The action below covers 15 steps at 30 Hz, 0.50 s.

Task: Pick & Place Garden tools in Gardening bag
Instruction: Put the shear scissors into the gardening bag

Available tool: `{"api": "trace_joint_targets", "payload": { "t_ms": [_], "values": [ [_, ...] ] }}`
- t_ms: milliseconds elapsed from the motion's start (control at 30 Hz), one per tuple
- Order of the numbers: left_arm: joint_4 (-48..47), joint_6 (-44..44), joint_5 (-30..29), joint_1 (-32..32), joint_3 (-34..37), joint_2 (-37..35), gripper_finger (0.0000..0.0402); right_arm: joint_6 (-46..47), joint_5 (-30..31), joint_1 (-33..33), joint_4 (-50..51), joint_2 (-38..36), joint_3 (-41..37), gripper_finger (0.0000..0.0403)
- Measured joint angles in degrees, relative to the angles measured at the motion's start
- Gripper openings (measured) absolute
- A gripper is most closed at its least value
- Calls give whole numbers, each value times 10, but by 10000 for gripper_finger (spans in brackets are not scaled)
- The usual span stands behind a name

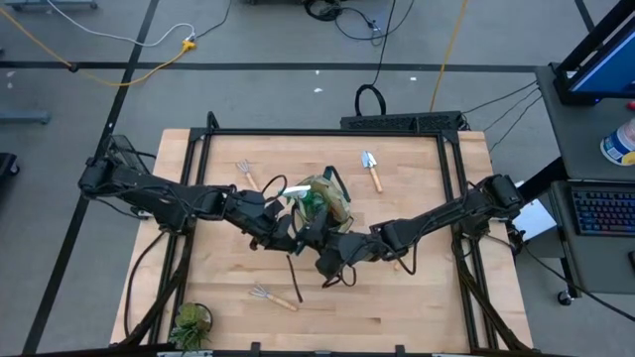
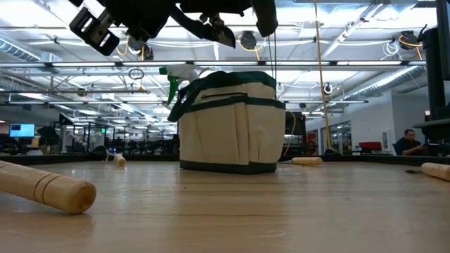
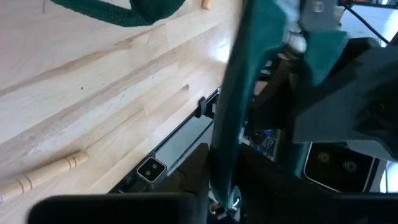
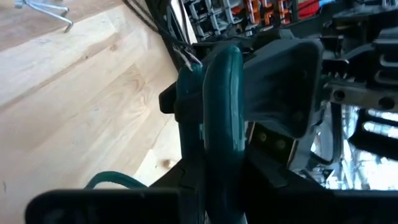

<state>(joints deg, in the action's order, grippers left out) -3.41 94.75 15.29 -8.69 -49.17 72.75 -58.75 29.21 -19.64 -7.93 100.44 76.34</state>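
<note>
The gardening bag [image 1: 325, 201] stands mid-tabletop [image 1: 417, 297], a spray bottle [image 1: 298, 191] poking out. Both hands meet at its near side (left hand [image 1: 281, 236], right hand [image 1: 332, 260]), both at a pair of green-handled pruning shears [image 4: 219, 99].

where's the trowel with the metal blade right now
In the high view the trowel lies on the table's far right part, clear of both arms, just right of the gardening bag and untouched.
</note>
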Motion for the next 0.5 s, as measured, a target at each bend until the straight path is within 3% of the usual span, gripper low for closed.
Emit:
{"api": "trace_joint_targets", "payload": {
  "t_ms": [233, 500],
  "values": [
    [5, -65, -8, 1, 0, 0, 190, 37, 7, 0, 10, 1, 0, 49],
    [-31, -145, -7, 9, 0, -8, 234, 78, 25, 0, 53, 1, -1, 43]
  ]
}}
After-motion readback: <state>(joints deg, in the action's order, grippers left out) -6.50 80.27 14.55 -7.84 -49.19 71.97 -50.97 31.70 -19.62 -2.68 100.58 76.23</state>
